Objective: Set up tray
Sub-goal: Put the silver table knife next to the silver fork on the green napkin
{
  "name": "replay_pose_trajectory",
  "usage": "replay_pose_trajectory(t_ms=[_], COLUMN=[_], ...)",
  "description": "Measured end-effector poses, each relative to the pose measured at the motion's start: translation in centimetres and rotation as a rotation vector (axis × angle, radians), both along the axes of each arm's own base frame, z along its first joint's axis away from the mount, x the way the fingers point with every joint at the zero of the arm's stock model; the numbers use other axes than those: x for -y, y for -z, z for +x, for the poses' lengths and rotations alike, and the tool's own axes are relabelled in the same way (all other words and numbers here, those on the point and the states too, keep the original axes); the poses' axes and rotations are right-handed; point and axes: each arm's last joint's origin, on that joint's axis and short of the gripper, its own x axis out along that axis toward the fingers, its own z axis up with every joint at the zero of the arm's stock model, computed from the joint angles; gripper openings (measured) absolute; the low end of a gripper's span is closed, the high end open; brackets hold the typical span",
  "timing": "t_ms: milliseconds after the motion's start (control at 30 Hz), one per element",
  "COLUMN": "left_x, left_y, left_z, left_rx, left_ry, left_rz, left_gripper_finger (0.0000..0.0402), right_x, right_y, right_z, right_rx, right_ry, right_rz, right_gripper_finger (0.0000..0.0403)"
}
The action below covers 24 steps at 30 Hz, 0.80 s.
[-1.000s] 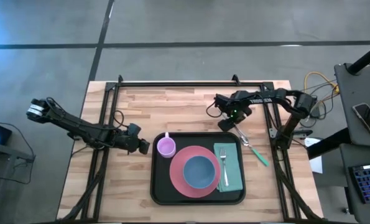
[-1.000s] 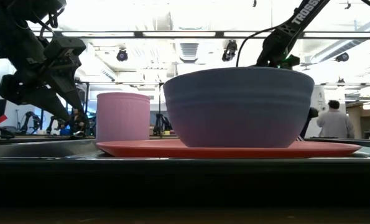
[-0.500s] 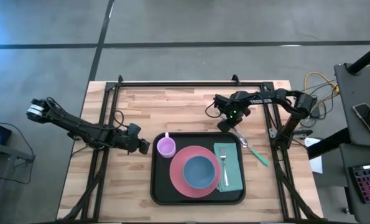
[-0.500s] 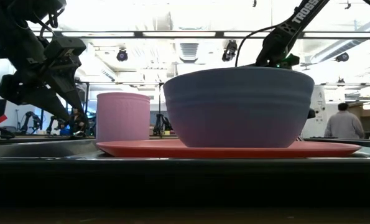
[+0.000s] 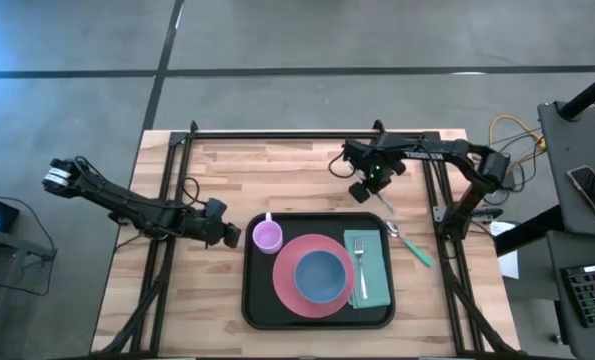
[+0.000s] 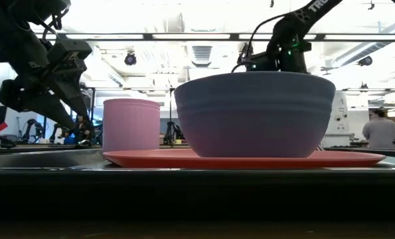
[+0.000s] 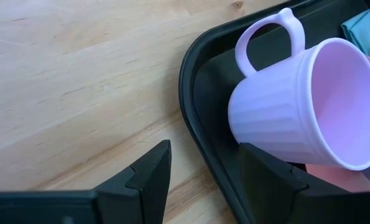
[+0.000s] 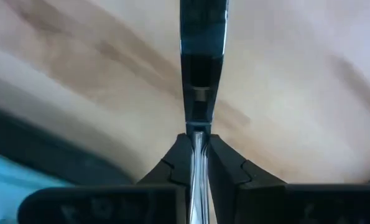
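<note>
Presently, locate the tray lying flat on the wooden table, centred between the two arms and toward the near edge as seen from above. Inside the tray, identify a round pink plate carrying a blue bowl, with a pale purple mug standing upright in the far left corner, handle turned away from the plate. Along the right side of the tray, note a teal napkin with a fork resting on top. Just outside the tray's far right corner, find a spoon with a teal handle lying on the bare wood. Check the left gripper low beside the tray's far left corner, close to the mug: fingers spread apart and holding nothing, one over the wood and the other over the tray rim. Check the right gripper above the table beyond the tray's far right corner, clear of the tray: fingers pressed together, pinching a slim shiny metal utensil pointing straight ahead of the wrist over the wood. Cannot tell the utensil's type. From table height, also note a person standing far back in the room at the right.
</note>
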Motion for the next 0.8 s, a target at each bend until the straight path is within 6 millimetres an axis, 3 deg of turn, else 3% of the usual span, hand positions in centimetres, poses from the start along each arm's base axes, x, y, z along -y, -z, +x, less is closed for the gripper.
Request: replay_pose_trajectory(t_ms=[267,500,633,800], left_x=[0.0,-0.1,-0.2,-0.3], left_y=[0.0,0.0,-0.1,0.0], left_z=[0.0,0.0,0.0,0.0], left_rx=[0.002,0.006,0.013,0.004], left_ry=[0.0,-0.014,-0.033,-0.013], left_rz=[0.0,0.02,0.043,0.067], left_gripper_finger=[0.0166,0.0166,0.0166,0.0166], right_x=[-2.0,-7.7,-11.9,-16.5], right_y=[-4.2,-7.0,-7.1,-5.1], right_z=[-0.4,-2.3,-3.0,-2.6], right_rx=[0.118,0.196,0.223,0.26], right_ry=[0.242,0.443,0.539,0.636], right_rz=[0.113,0.131,0.168,0.213], right_gripper_finger=[0.0018,0.0018,0.0018,0.0018])
